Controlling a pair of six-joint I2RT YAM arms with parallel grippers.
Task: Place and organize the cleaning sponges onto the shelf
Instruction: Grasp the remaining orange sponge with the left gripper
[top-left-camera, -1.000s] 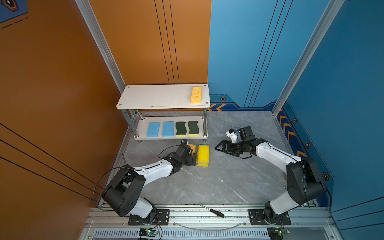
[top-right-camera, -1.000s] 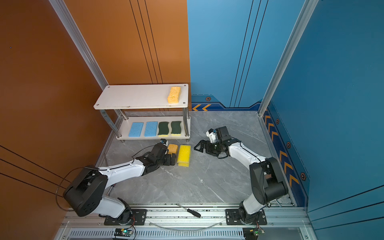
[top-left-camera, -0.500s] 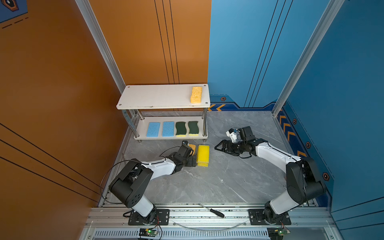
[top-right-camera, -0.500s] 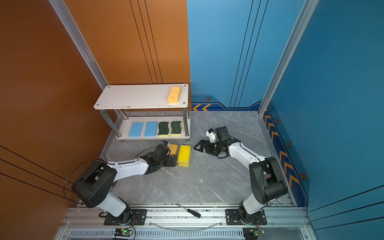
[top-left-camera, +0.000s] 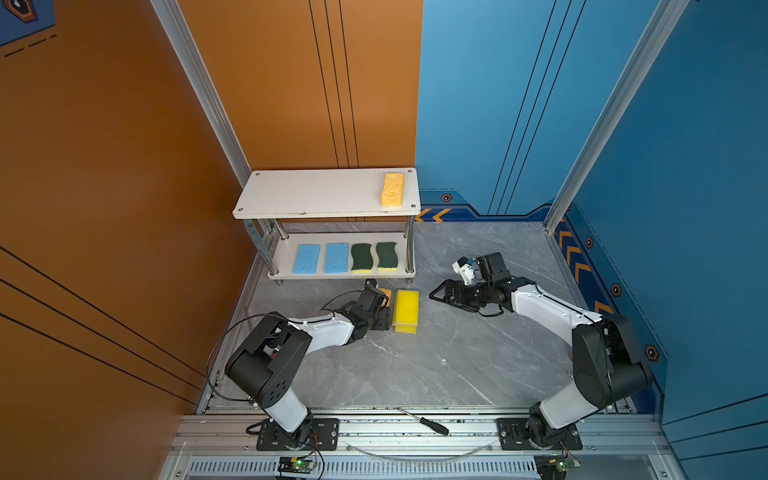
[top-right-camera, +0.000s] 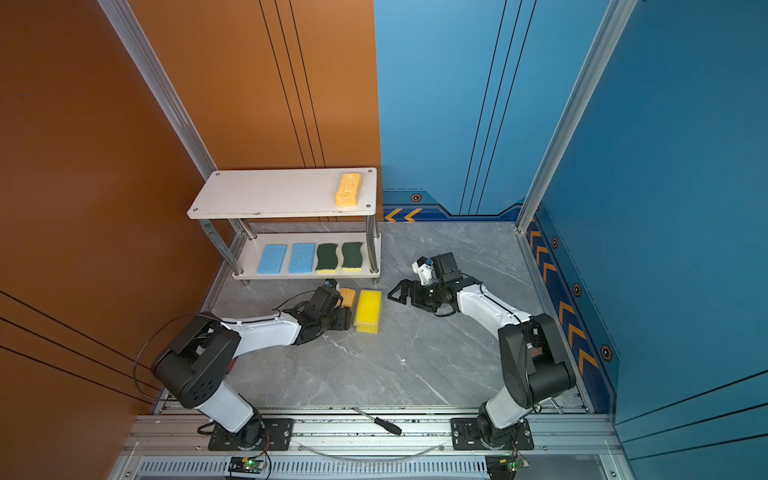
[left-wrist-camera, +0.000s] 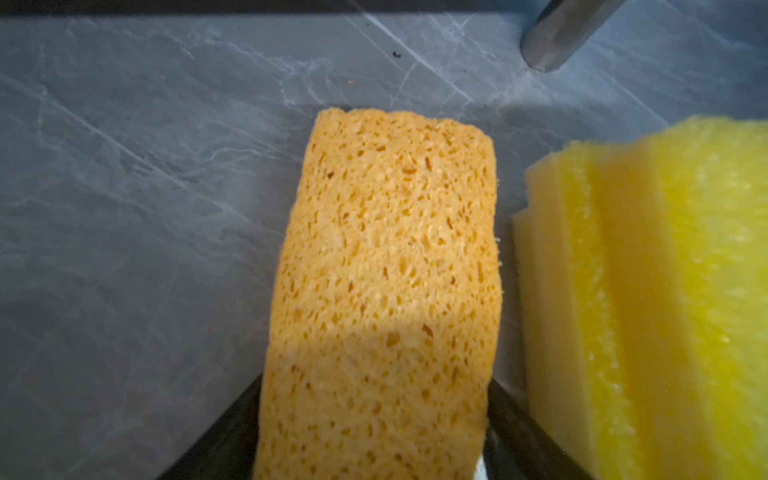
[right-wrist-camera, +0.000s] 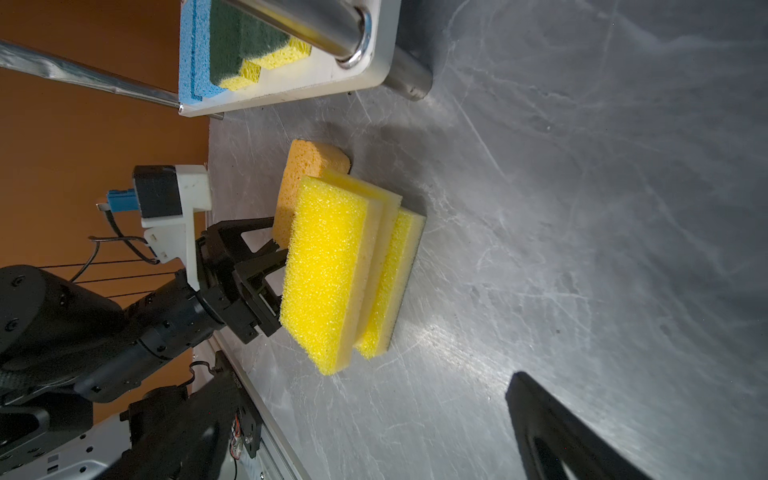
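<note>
Porous orange sponge (left-wrist-camera: 382, 270), shiny chrome leg (right-wrist-camera: 299, 20), matt white board (top-left-camera: 316, 195)

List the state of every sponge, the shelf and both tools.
Left tool: closing on the loose orange sponge.
Right tool: open, empty.
Loose orange sponge: on the table, not yet gripped.
Other orange sponge: flat on the shelf, top board.
Blue sponges: two flat, lower board.
Green sponges: two, green side up, lower board.
Yellow sponges: three stacked on the table.
</note>
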